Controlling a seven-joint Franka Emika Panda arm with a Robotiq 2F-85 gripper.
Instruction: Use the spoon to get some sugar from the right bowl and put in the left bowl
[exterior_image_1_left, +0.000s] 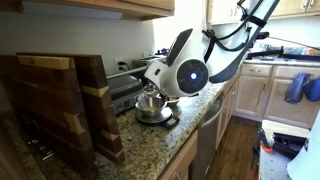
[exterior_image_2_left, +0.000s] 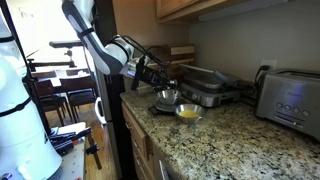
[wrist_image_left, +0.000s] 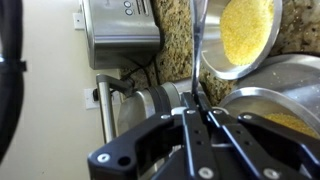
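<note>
In the wrist view we see the claw (wrist_image_left: 197, 108) closed narrow, its black fingers pinched on the spoon (wrist_image_left: 198, 50). The spoon is a thin, flat strip of shiny metal. Its long axis runs straight out from the fingertips, pointing away from the claw until it leaves the top of the picture; we cannot make out its scoop end.

Ahead of the claw and slightly to one side of the spoon stands the left bowl (wrist_image_left: 228, 68). It is round, of polished steel, and holds a grainy yellow fill (wrist_image_left: 250, 30). Closer in, just beside the fingertips, curves the right bowl (wrist_image_left: 265, 100), with a brushed, gleaming metal wall and a pale yellowish patch at the picture's edge.

In an exterior view the claw hangs just over this bowl (exterior_image_2_left: 166, 98). One bowl rests on a dark base, the other on a speckled granite counter (wrist_image_left: 175, 40), and a boxy brushed-steel toaster (wrist_image_left: 120, 30) stands farther out beyond the claw
</note>
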